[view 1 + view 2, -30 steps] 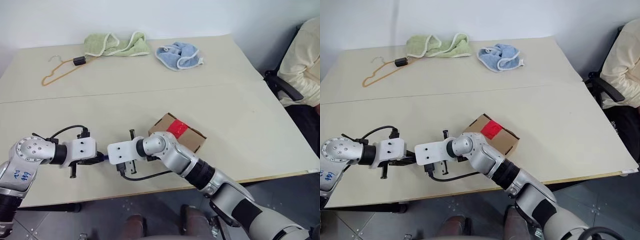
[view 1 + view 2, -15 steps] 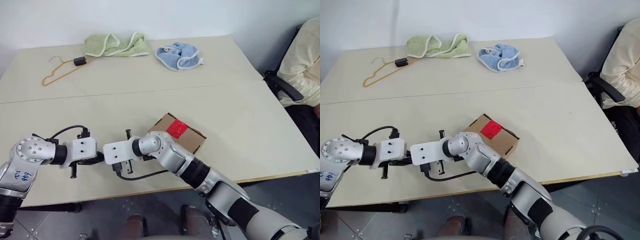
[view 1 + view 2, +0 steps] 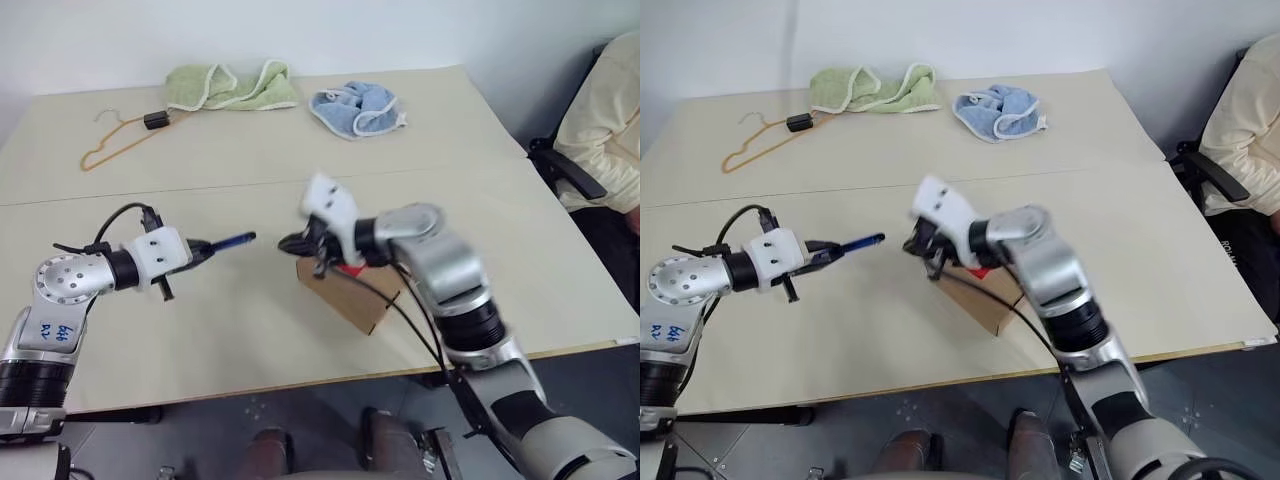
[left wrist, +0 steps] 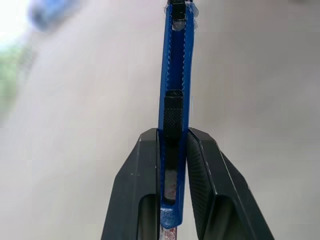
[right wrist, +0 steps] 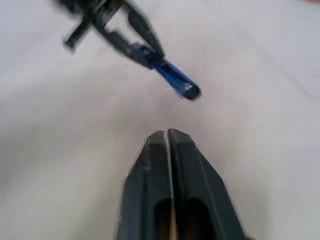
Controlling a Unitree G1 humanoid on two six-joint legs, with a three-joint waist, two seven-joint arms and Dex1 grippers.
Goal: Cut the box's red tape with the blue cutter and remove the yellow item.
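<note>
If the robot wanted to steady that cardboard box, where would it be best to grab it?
Probably across the box's two long side walls, coming from above, near the end away from the red tape. The walls are flat and parallel, so two fingers can pinch them, and the tape stays free for the blue cutter held in the left gripper. Whether the fingers open wide enough, I cannot tell.

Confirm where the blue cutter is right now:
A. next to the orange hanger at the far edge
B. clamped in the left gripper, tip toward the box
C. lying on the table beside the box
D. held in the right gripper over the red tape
B. The left gripper is shut on the blue cutter, which sticks out toward the box; the right gripper holds nothing.
</note>
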